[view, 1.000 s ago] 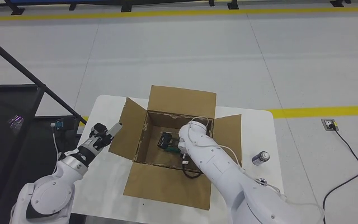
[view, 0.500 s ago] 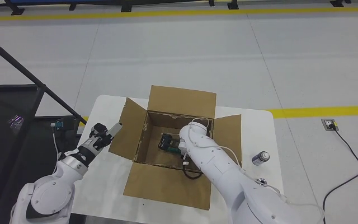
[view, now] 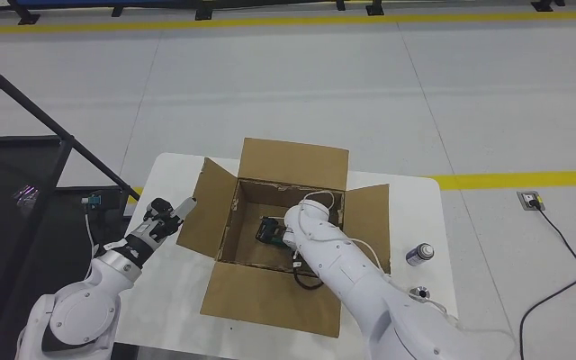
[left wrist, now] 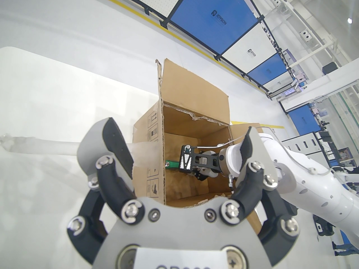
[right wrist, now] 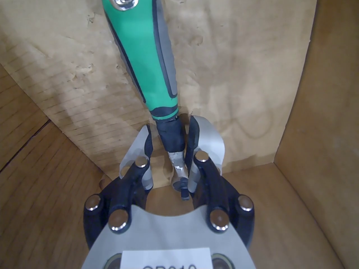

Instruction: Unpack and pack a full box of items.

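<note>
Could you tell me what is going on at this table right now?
The right gripper is down inside the open cardboard box, its fingers either side of the black neck of a green-handled tool, with slim gaps showing, so no grip yet. The left gripper hangs open beside the box's side flap. A small can stands on the table.
</note>
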Motion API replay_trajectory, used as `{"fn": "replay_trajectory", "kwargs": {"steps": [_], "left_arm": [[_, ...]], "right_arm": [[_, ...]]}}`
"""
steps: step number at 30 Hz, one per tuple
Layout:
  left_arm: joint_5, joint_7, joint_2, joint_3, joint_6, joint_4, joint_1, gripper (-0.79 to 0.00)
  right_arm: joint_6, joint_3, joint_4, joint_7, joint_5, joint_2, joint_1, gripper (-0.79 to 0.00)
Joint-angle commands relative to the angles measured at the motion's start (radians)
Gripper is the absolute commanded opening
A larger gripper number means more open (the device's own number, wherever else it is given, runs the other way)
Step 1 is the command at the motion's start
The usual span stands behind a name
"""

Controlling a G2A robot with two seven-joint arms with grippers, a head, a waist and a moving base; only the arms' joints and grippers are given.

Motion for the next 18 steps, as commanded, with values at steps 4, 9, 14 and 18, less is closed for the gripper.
{"fn": "replay_trajectory", "kwargs": {"steps": [4, 9, 14, 18], "left_arm": [[0.000, 0.000, 0.000, 0.000, 0.000, 0.000, 0.000, 0.000], [0.000, 0.000, 0.000, 0.000, 0.000, 0.000, 0.000, 0.000], [0.000, 0.000, 0.000, 0.000, 0.000, 0.000, 0.000, 0.000], [0.000, 0.000, 0.000, 0.000, 0.000, 0.000, 0.000, 0.000]], "right_arm": [[-0.001, 0.000, 0.000, -0.001, 0.000, 0.000, 0.000, -0.785], [0.007, 0.005, 0.000, 0.002, 0.007, -0.001, 0.003, -0.785], [0.012, 0.013, 0.000, -0.008, 0.014, -0.002, 0.015, -0.785], [0.006, 0.019, 0.000, -0.034, 0.016, 0.001, 0.023, -0.785]]}}
